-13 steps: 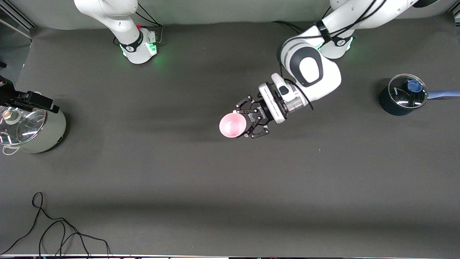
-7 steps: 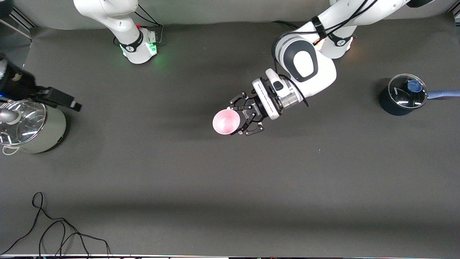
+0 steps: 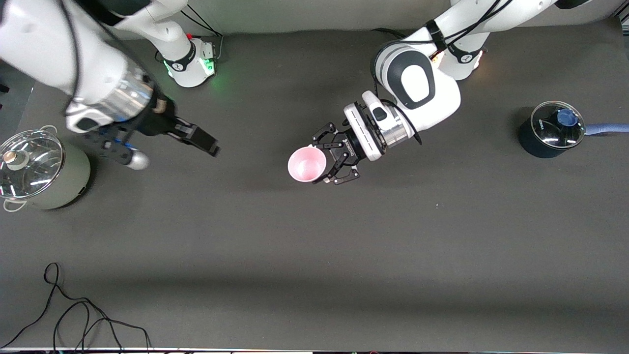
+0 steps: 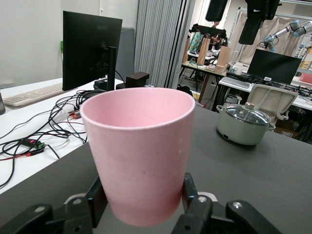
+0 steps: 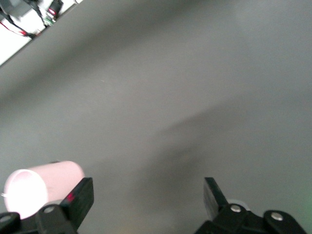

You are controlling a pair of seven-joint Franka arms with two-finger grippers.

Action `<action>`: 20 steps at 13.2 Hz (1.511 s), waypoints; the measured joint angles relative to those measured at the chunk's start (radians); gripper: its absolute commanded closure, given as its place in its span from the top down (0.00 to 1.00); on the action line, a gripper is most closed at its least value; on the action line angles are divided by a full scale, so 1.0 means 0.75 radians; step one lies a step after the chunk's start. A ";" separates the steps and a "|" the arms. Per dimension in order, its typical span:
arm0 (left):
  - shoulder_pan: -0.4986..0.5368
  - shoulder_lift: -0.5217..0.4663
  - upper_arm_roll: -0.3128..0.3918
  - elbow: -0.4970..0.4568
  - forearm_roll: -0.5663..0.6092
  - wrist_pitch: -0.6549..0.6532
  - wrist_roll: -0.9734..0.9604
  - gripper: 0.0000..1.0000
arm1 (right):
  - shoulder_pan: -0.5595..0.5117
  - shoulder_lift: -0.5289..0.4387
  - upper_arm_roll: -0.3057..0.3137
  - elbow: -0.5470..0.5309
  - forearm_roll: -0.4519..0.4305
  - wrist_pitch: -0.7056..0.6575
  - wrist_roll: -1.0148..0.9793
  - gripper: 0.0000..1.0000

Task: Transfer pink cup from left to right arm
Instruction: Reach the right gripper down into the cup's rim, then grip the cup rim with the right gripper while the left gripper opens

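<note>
The pink cup hangs upright over the middle of the table, its mouth up. My left gripper is shut on it, one black claw finger on each side of its lower wall. In the left wrist view the pink cup fills the middle, with the fingers pressed against its base and my left gripper around it. My right gripper is open and empty over the table, between the pale pot and the cup. In the right wrist view the pink cup lies beside one finger of my right gripper.
A pale green pot with a glass lid stands at the right arm's end of the table and also shows as the pot. A dark pot with a blue-knobbed glass lid stands at the left arm's end. A black cable lies near the front edge.
My right arm has swung in from over the pale pot toward the middle of the table. My left gripper has carried the cup a little toward the right arm's end.
</note>
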State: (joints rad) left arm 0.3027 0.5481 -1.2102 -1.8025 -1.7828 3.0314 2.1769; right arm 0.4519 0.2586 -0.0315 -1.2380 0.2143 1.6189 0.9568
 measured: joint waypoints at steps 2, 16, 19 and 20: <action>0.001 0.000 0.002 0.005 0.000 0.003 0.000 0.27 | 0.080 0.046 0.000 0.037 0.000 0.074 0.117 1.00; 0.004 -0.001 0.001 0.008 0.000 0.048 0.000 0.28 | 0.251 0.226 -0.002 0.102 -0.005 0.216 0.672 1.00; 0.004 -0.001 0.000 0.008 0.000 0.053 0.000 0.28 | 0.273 0.258 -0.002 0.104 -0.005 0.221 0.729 1.00; 0.004 -0.001 0.000 0.008 0.000 0.054 0.000 0.28 | 0.274 0.263 -0.002 0.104 -0.005 0.221 0.729 0.88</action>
State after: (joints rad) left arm 0.3055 0.5471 -1.2099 -1.7966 -1.7828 3.0719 2.1769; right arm 0.6574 0.4561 -0.0330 -1.1600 0.2109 1.7846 1.5035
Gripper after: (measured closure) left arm 0.352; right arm 0.000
